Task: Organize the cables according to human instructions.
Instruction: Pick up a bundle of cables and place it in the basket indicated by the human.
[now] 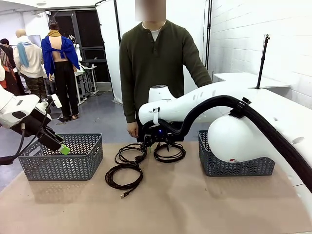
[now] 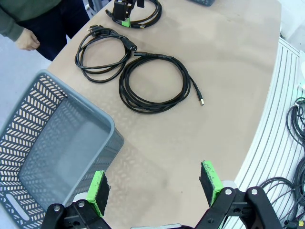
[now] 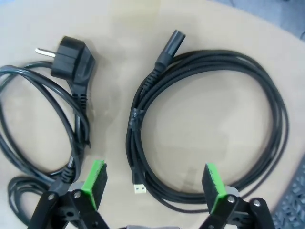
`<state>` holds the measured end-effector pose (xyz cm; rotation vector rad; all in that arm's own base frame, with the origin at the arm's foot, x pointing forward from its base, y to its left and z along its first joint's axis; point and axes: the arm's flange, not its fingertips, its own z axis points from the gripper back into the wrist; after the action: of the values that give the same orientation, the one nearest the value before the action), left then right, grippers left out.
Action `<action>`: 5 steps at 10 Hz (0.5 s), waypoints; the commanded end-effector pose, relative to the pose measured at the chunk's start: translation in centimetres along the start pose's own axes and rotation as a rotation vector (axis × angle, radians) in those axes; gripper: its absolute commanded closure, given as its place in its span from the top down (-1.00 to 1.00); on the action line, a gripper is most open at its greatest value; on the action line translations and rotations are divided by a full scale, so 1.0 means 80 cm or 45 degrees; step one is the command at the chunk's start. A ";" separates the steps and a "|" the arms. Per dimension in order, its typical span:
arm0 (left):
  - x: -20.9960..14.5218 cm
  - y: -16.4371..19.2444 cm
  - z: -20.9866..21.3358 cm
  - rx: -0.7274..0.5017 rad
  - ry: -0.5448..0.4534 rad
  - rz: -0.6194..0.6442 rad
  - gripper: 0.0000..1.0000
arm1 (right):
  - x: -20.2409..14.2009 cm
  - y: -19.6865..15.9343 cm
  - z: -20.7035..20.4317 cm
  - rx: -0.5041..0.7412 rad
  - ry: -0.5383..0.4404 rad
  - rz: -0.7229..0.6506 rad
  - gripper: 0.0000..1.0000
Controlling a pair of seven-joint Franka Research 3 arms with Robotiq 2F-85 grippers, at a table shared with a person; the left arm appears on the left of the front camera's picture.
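Three black cables lie coiled on the tan table point(image 1: 195, 195). A coil with a USB end point(image 1: 108, 178) is nearest me, a power cord with a plug point(image 1: 119, 157) lies behind it, and a third coil point(image 1: 170, 160) lies to the right. My right gripper point(image 1: 158, 144) hangs open just above that third coil point(image 3: 135, 119), whose near arc and USB tip sit between the pads; the power cord's plug point(image 3: 71, 57) is beside it. My left gripper point(image 1: 61, 146) is open and holds nothing, above the left basket point(image 2: 47, 143). From there I see the USB coil point(image 2: 152, 109) and the power cord point(image 2: 80, 59).
A grey mesh basket point(image 1: 61, 161) stands at the left and another point(image 1: 234, 165) at the right, partly behind my right arm. The person stands at the far edge with a hand point(image 1: 131, 129) hanging near the cables. More cords lie on the white ribbed surface beside the table.
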<state>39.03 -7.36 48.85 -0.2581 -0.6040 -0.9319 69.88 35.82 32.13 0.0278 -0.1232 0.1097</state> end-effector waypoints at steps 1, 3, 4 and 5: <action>-0.002 0.003 0.001 -0.022 -0.016 -0.014 1.00 | 0.015 0.011 -0.006 -0.052 -0.040 -0.019 1.00; -0.002 0.003 0.001 -0.022 -0.016 -0.014 1.00 | 0.018 0.012 -0.012 -0.055 -0.039 -0.020 1.00; -0.002 0.003 0.001 -0.022 -0.016 -0.014 1.00 | 0.019 0.010 -0.015 -0.059 -0.033 -0.026 1.00; -0.002 0.003 0.001 -0.022 -0.016 -0.014 1.00 | 0.020 0.009 -0.017 -0.066 -0.031 -0.035 1.00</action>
<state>39.03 -7.36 48.85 -0.2581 -0.6040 -0.9319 70.34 35.96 30.82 0.0104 -0.1302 0.1124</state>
